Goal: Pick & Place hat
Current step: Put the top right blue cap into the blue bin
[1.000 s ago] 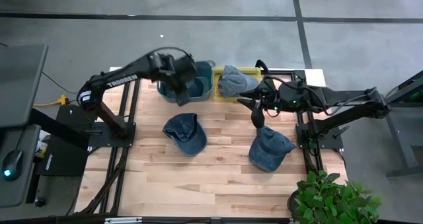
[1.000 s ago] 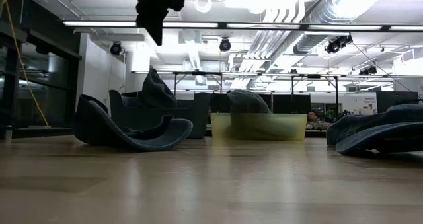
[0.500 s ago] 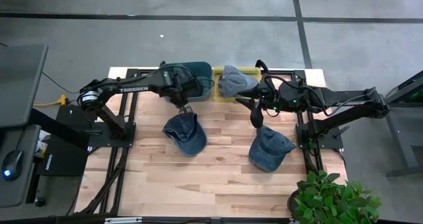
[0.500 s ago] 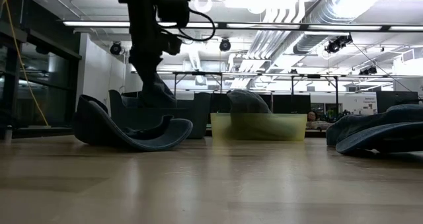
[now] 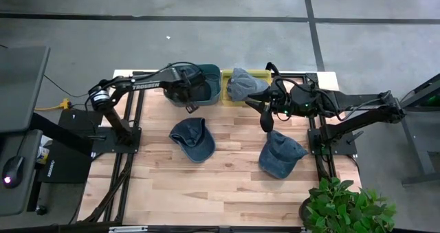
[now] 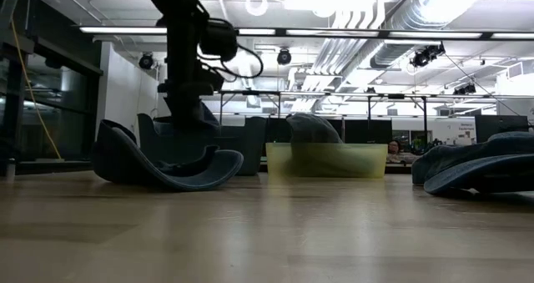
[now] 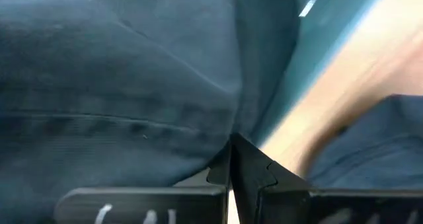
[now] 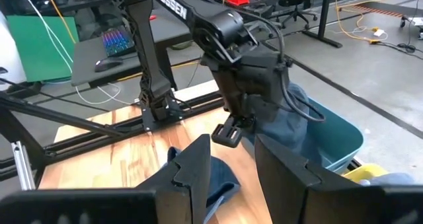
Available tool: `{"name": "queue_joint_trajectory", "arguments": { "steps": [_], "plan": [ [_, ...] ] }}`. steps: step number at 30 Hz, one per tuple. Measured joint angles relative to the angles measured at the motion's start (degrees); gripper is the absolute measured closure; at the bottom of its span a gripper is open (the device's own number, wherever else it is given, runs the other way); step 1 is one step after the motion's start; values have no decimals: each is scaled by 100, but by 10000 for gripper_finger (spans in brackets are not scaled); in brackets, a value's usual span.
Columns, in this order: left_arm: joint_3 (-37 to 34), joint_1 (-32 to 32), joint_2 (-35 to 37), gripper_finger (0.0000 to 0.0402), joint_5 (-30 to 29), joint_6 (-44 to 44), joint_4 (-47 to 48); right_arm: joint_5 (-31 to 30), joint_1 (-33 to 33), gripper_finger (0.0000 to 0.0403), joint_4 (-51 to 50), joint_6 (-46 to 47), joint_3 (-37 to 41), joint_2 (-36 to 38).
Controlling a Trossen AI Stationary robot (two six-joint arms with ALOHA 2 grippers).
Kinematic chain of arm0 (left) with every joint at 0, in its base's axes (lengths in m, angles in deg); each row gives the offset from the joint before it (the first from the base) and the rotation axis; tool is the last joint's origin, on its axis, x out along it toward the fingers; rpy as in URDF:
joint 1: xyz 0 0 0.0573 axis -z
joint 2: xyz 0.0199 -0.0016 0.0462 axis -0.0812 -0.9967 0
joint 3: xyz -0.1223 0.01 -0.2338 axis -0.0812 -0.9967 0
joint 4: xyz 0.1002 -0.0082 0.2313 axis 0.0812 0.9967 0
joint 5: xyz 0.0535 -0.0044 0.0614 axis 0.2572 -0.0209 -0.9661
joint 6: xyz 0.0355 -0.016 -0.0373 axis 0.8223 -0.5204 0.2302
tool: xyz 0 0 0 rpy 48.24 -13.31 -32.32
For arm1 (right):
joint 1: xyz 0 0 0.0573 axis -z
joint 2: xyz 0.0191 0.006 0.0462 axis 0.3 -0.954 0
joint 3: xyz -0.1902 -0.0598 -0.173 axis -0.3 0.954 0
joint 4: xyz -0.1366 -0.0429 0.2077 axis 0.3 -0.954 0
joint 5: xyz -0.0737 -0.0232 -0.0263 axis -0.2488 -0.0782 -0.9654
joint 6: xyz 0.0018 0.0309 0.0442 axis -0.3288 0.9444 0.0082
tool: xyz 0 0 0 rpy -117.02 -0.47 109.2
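Two fingers of the left gripper (image 7: pixel 231 174) closed, seemingly pressing against denim hat (image 7: pixel 119 85).

Both arms are dark, chunky jointed tubes, and the left arm (image 5: pixel 141 84) has TROSSEN printed in white along its link. Black cables loop loosely around the wrist of the right arm (image 5: pixel 330 104), and the fingers (image 8: pixel 198 171) look like flat black angular blades.

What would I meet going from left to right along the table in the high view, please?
Left claw at the teal bin → yellow bin → right claw → potted plant.
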Motion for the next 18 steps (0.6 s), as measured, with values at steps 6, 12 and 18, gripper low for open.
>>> {"name": "queue_joint_trajectory", "arguments": {
  "steps": [6, 12, 18],
  "plan": [
    [4, -126, -230, 401, -98, 52, -5, 2, 0, 289, 0, 51, 0, 0],
    [4, -122, -239, 401, -407, 196, 51, 0, 0, 289, -2, 69, 0, 2],
    [4, -122, -238, 401, -340, 240, 110, -57, 0, 289, -2, 92, 0, 2]
  ]
}}
